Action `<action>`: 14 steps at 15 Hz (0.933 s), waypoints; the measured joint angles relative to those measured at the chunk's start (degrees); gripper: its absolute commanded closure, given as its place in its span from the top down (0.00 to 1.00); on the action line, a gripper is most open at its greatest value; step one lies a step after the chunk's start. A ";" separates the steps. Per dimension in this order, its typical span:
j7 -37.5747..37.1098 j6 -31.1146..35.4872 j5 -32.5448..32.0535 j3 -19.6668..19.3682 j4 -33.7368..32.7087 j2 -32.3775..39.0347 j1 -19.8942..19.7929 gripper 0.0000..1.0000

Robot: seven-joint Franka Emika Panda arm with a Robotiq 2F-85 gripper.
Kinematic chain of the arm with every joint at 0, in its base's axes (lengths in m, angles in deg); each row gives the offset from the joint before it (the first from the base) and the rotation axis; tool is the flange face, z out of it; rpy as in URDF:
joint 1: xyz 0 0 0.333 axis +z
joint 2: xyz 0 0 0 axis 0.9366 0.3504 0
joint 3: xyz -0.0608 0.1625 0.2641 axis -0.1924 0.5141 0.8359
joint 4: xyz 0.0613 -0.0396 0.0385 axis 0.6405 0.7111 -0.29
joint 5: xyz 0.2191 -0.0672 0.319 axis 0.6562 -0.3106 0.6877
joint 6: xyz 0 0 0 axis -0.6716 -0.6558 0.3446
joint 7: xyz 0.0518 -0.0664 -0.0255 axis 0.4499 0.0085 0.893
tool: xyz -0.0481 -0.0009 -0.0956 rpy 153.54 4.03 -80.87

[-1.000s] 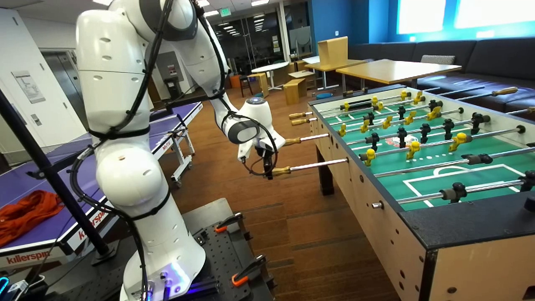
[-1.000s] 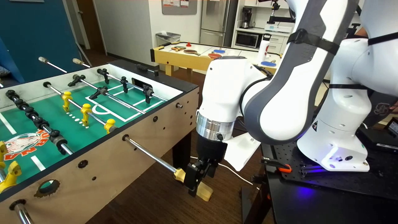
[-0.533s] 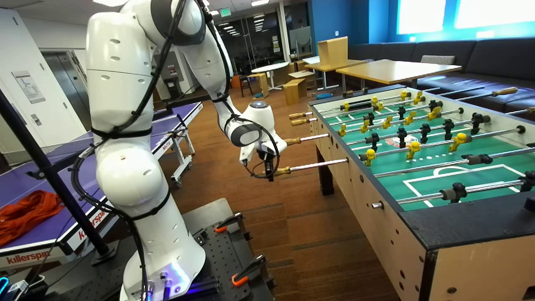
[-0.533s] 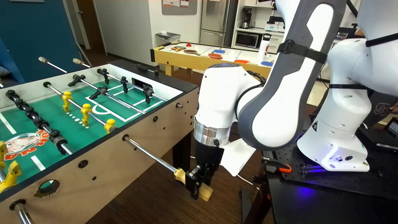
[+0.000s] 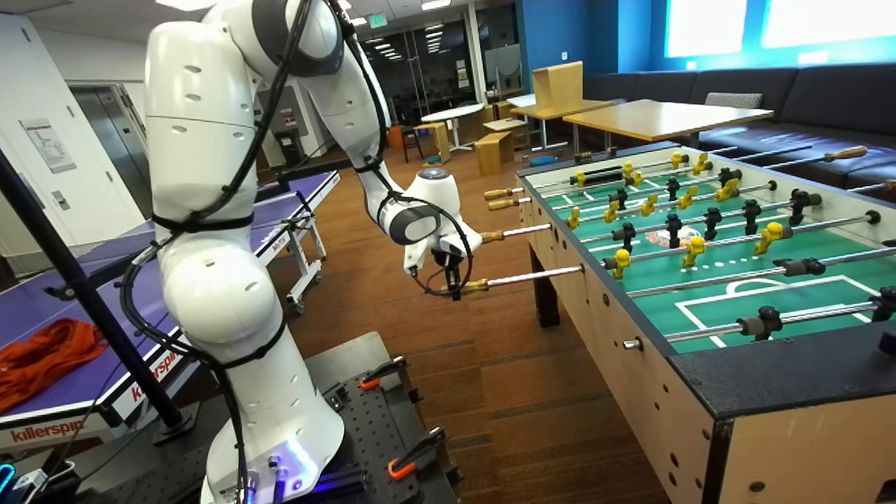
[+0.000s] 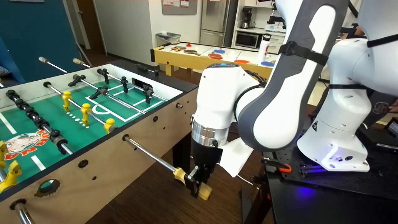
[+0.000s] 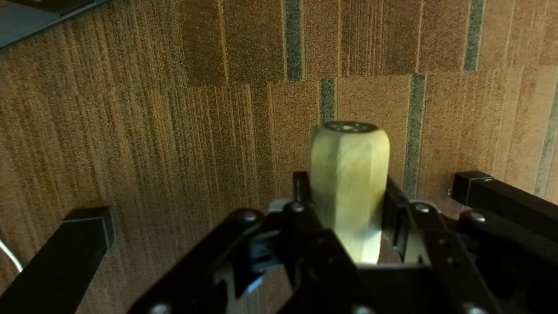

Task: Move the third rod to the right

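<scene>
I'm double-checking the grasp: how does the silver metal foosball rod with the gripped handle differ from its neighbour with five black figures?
The gripped silver metal rod carries three yellow figures; the neighbouring silver metal rod, five black figures. The gripped rod extends past the tan wall to a pale wooden handle in the black gripper; the neighbouring rod shows nothing beyond that wall. Both cross the green field.

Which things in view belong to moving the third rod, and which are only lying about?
For the job:
black two-fingered pincer
pale wooden handle
shiny metal rod with yellow figures
tan foosball table

Unrelated:
crumpled orange cloth
white cylindrical bottle
flat red paddle
</scene>
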 measured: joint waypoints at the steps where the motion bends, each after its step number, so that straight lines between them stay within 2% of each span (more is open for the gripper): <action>1: -0.04 -0.05 -0.32 -0.55 -0.18 0.00 0.30 0.15; 6: -0.05 -1.66 -2.37 -2.82 -2.42 0.78 0.36 0.15; 14: 0.19 -7.16 -6.64 -7.41 -10.02 4.16 -0.29 0.15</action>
